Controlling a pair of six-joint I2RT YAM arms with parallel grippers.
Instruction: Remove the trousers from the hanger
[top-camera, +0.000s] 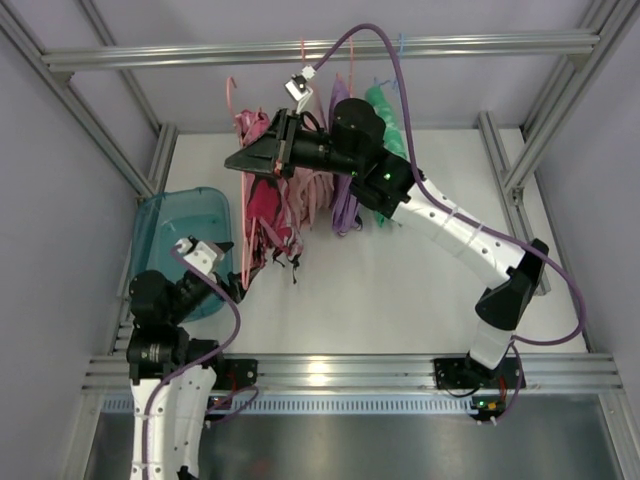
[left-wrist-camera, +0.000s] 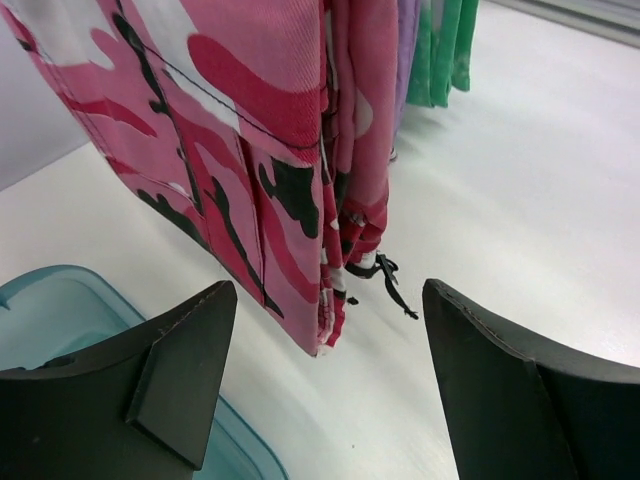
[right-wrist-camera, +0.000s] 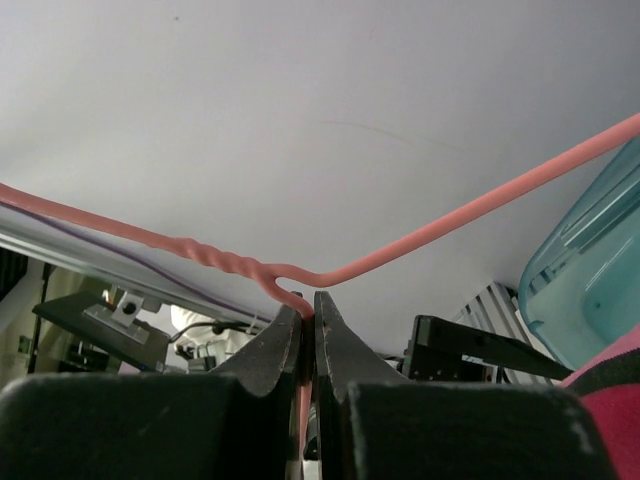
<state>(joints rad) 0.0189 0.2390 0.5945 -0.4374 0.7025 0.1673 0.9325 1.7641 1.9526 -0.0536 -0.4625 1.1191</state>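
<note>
**Right gripper clamps the hanger wire; left gripper is spread wide below the hanging trousers.**

The right gripper (right-wrist-camera: 308, 303) has its fingers pressed together on the salmon-pink hanger (right-wrist-camera: 450, 226), pinching the wire just below the twisted neck where the two sloping sides meet. The trousers (left-wrist-camera: 250, 120) hang at the left end of a row of garments under the back rail (top-camera: 450, 45), next to a light pink garment, with a purple garment (top-camera: 345, 205) and a green garment (left-wrist-camera: 445, 50) beyond it. Their hems and dark strings (left-wrist-camera: 385, 272) dangle well above the white table (left-wrist-camera: 520, 200). The left gripper (left-wrist-camera: 328, 292) sits low in front of them with its jaws wide apart, holding nothing and touching no cloth, with the teal bin (left-wrist-camera: 60, 310) just beside its left finger.
</note>
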